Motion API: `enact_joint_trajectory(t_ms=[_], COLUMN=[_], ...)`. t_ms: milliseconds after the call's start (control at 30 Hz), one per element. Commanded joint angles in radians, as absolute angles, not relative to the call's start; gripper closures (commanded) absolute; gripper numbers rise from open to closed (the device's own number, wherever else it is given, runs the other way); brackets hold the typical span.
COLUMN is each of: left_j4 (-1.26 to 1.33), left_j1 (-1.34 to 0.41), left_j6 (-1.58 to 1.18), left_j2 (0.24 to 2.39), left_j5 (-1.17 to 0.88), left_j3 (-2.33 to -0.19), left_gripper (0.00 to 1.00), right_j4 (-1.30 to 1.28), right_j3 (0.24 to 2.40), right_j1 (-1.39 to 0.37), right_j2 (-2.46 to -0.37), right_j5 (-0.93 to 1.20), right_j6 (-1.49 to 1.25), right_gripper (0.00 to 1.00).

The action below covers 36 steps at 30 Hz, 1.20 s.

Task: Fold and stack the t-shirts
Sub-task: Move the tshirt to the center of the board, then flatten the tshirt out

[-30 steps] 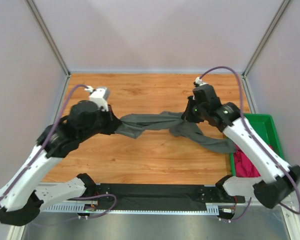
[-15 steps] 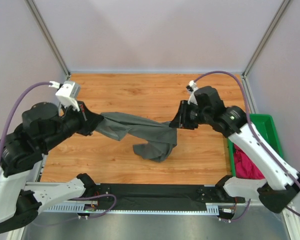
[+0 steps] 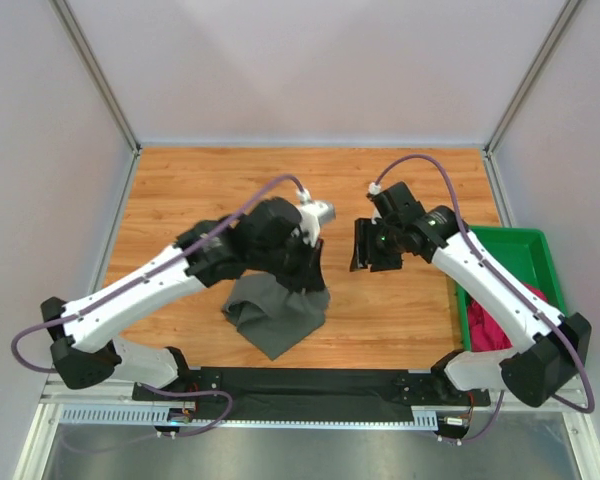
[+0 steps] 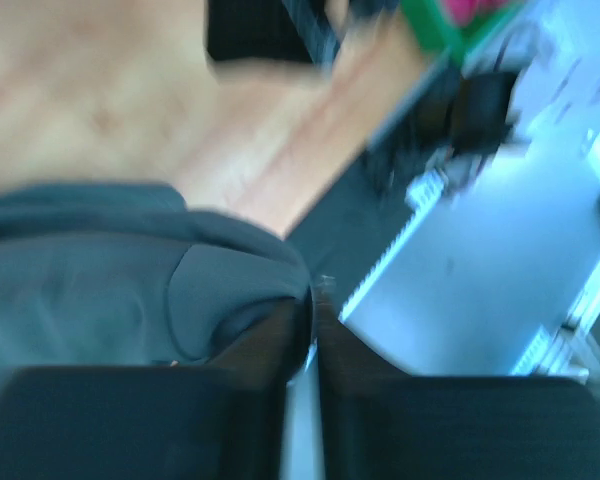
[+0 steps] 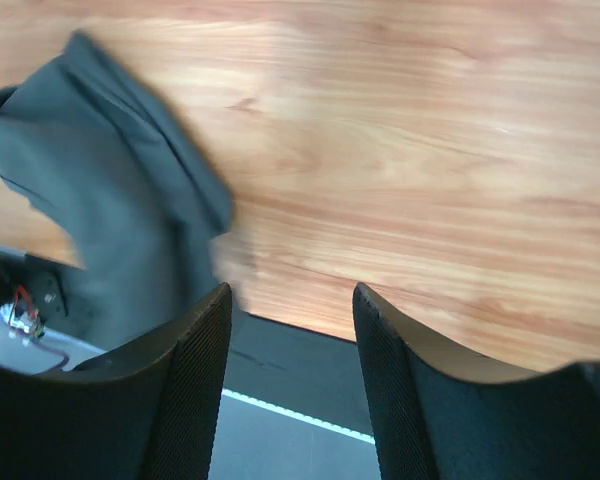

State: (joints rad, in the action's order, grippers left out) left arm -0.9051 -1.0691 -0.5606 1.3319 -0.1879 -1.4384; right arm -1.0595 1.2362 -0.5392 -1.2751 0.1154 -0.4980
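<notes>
OK, top view: left gripper (image 3: 308,272) sits just 6 o'clock of the table (image 3: 180,190) centre, right above the grey t-shirt (image 3: 275,318). The shirt hangs crumpled above the wood, with its top edge drawn up to the gripper and its lower corner reaching toward 6 o'clock, close to the near table edge. Left wrist view is blurred, but the jaws read as nearly closed, only a thin sliver between them, with a bunched fold of grey cloth pinched at the tips and the rest of the cloth spreading off toward 9 o'clock. Right gripper (image 3: 370,250) is at 3 o'clock of the left one, near but apart, above bare wood. Its fingers (image 5: 195,370) are spread wide with nothing between them and nothing touching them; through the gap its wrist camera shows only wood and the near edge. In that same view the grey shirt lies off at 9 o'clock, not touching the gripper. Pink t-shirt (image 3: 488,325) is bunched in the green tray (image 3: 528,252), which sits at the table's 3–4 o'clock edge, well apart from both grippers and partly hidden under the right arm.
</notes>
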Motion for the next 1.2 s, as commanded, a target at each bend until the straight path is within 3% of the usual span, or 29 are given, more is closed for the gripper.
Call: enact_joint_trajectory(t_ms=[0, 67, 167, 267, 300, 367, 400, 567, 700, 933, 1033, 1167], left_j4=[-0.877, -0.9, -0.957, -0.934, -0.896, -0.785, -0.738, -0.513, -0.447, -0.419, -0.569, -0.681], left_j1=[-1.052, -0.996, -0.912, -0.817, -0.742, -0.663, -0.585, -0.376, -0.256, -0.216, -0.216, -0.216], left_j6=[-0.588, -0.561, -0.603, -0.714, -0.748, -0.846, -0.873, -0.994, -1.028, -1.032, -1.055, -1.071], left_j2=[1.191, 1.146, 1.077, 0.996, 0.982, 0.936, 0.918, 0.836, 0.887, 0.983, 0.933, 0.818], left_j5=[-0.156, -0.109, -0.025, -0.024, -0.043, -0.118, -0.145, -0.239, -0.287, -0.313, -0.264, -0.174], left_j3=[-1.399, -1.358, -1.292, -1.102, -1.045, -0.87, -0.814, -0.575, -0.502, -0.466, -0.48, -0.485], left_gripper=[0.02, 0.0, 0.07, 0.28, 0.49, 0.53, 0.53, 0.4, 0.4, 0.48, 0.36, 0.29], right_j4=[-1.062, -1.054, -0.958, -0.824, -0.775, -0.708, -0.689, -0.504, -0.411, -0.403, -0.391, -0.396], right_j3=[1.145, 1.108, 1.03, 0.997, 0.997, 1.012, 1.034, 1.032, 1.012, 1.074, 1.077, 1.086], right_j1=[-0.465, -0.465, -0.508, -0.642, -0.681, -0.794, -0.837, -1.112, -1.199, -1.265, -1.293, -1.308], right_j2=[-1.197, -1.163, -1.138, -1.172, -1.225, -1.287, -1.339, -1.442, -1.529, -1.689, -1.716, -1.753], right_j5=[0.115, 0.135, 0.259, 0.281, 0.279, 0.262, 0.243, 0.022, -0.08, -0.103, -0.12, -0.143], right_j6=[-0.482, -0.485, -0.511, -0.543, -0.558, -0.558, -0.546, -0.483, -0.465, -0.439, -0.422, -0.417], right_gripper=[0.46, 0.46, 0.42, 0.41, 0.43, 0.48, 0.56, 0.68, 0.56, 0.53, 0.5, 0.47])
